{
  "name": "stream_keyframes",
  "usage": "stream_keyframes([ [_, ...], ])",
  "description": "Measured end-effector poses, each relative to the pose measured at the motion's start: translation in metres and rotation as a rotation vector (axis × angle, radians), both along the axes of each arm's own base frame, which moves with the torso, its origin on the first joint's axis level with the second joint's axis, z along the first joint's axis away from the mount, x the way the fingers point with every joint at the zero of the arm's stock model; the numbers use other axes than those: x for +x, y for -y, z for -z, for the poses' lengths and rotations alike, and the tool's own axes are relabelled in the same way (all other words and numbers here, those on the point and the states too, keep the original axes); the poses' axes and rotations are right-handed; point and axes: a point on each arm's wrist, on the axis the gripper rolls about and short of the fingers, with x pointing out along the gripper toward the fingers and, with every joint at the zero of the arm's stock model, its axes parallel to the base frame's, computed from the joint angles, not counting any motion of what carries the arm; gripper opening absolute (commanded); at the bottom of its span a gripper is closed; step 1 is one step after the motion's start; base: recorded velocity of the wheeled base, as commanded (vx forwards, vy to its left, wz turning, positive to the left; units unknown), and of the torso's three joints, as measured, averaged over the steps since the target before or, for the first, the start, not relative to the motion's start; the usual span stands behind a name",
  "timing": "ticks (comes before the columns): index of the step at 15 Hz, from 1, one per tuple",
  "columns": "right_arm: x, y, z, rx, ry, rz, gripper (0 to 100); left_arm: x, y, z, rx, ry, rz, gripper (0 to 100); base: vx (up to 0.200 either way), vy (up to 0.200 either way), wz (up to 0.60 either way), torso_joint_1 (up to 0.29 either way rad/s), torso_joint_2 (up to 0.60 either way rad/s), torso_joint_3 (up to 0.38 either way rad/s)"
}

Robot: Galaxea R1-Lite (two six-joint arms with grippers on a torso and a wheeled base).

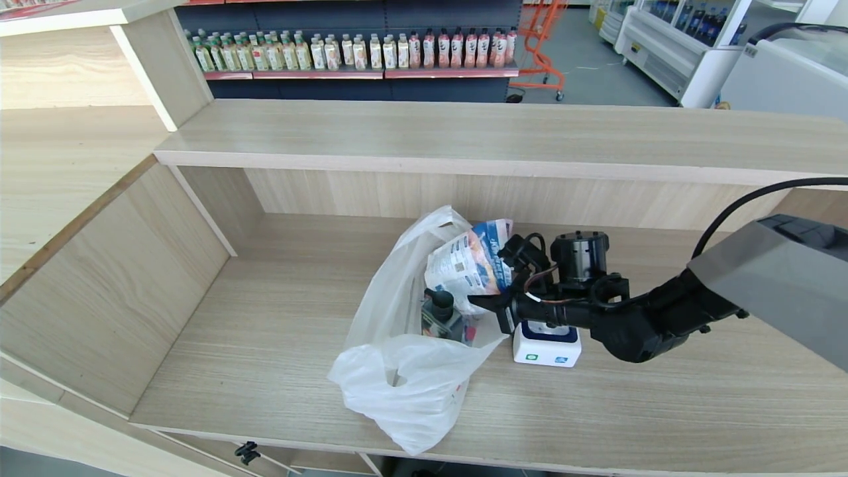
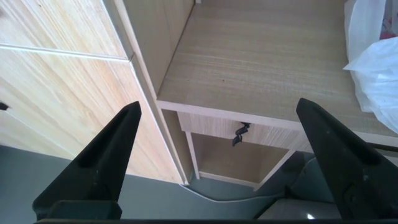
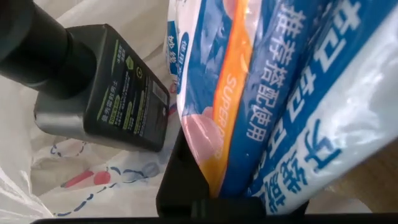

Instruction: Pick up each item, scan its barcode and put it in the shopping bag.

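Pale wood counter (image 1: 265, 371), walled at the back and left, holds the white shopping bag (image 1: 397, 391) at centre frame. The bag sags open with a dark bottle (image 1: 440, 317) standing inside. Bare wood runs from the bag to the left wall and down to the front edge. A white scanner box (image 1: 546, 348) sits just right of the bag. The right gripper (image 1: 493, 295) is clamped on a blue-and-white packet (image 1: 467, 265) at the bag's mouth. The left gripper (image 2: 219, 106) is spread wide and holds nothing, near the counter's front corner.
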Motion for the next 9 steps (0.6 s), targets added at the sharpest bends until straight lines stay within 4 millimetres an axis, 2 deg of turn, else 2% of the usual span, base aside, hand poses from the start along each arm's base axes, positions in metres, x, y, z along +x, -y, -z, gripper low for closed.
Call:
stream_keyframes([
  [5, 0.007, -0.008, -0.009, 0.076, -0.029, 0.012, 100, 0.000, 0.000, 0.000, 0.000, 0.000, 0.000, 100, 0.000, 0.000, 0.00, 0.000, 0.00, 0.000],
  [9, -0.005, 0.001, -0.043, 0.185, -0.072, 0.040, 100, 0.000, 0.000, 0.000, 0.000, 0.000, 0.000, 100, 0.000, 0.000, 0.00, 0.000, 0.00, 0.000],
])
